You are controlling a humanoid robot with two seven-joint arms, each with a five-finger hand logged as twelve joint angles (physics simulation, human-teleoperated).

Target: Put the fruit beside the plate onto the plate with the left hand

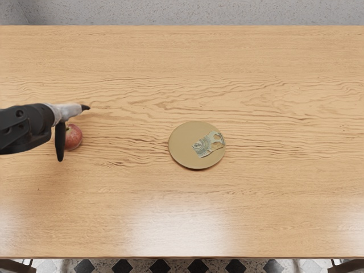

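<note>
Only the forearm end of the left arm [23, 128] is seen; the rest is cut off by the picture's left edge. The left hand [63, 115] is held over the left part of the counter [187, 216], and its fingers [59, 147] are spread apart and closed on nothing. One dark-tipped finger is stretched toward the right and another is pointed down toward the near edge; the others cannot be made out.

The red apple [74, 136] is seen on the counter in the angle between these two fingers, just beside the downward one. Its left side is hidden behind that finger and the hand, so whether it is touched cannot be told.

The plate [185, 149], a flat tan disc, is set well apart to the right of the apple, near the middle of the counter. On its right half a small grey-green item [208, 143] is seen, too small and blurred to be named.

Bare wood is left open between apple and plate, and wide room is left around the plate toward the far, right and near edges. The counter's left edge is out of view. A grey strip [182, 11] is shown beyond the far edge, and chequered floor [159, 266] below the near one
</note>
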